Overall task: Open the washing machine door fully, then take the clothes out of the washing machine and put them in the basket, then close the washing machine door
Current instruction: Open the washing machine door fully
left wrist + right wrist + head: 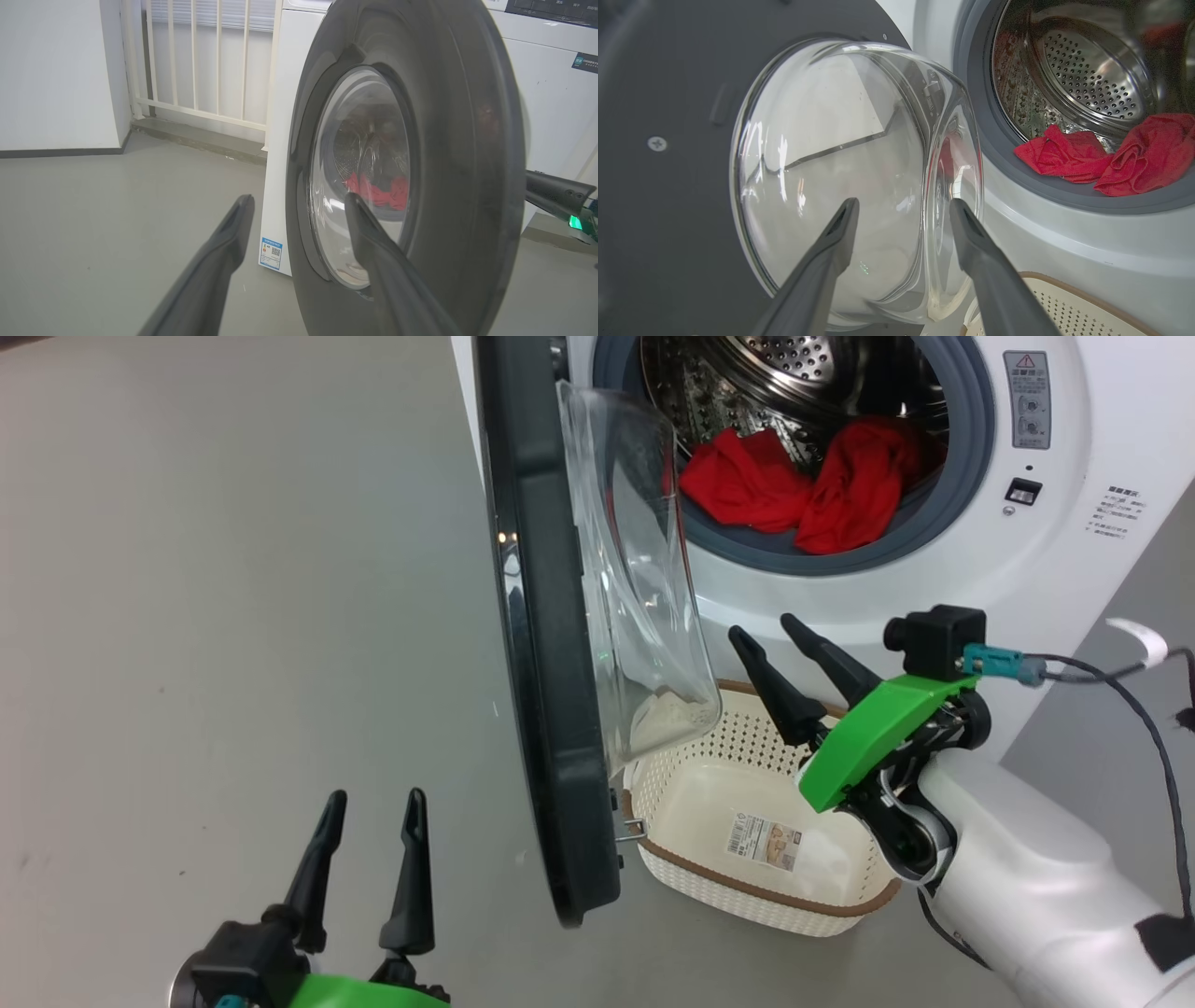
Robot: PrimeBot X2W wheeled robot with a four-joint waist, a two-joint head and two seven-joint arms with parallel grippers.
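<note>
Red clothes (803,490) lie in the steel drum (747,373); washing machine door (537,644) open.
You see the clothes bunched at the drum's front lip, spilling onto the grey rubber ring (971,457) of the washing machine (1074,579). The cream basket (691,812) sits on the floor below, its bare bottom carrying 1 sticker (764,840). The door's glass bowl bulges over the basket. The left gripper (375,795) and right gripper (763,625) each hold 2 fingers apart, gripping nothing.

Grey floor (233,616) (white wall (56,70))
</note>
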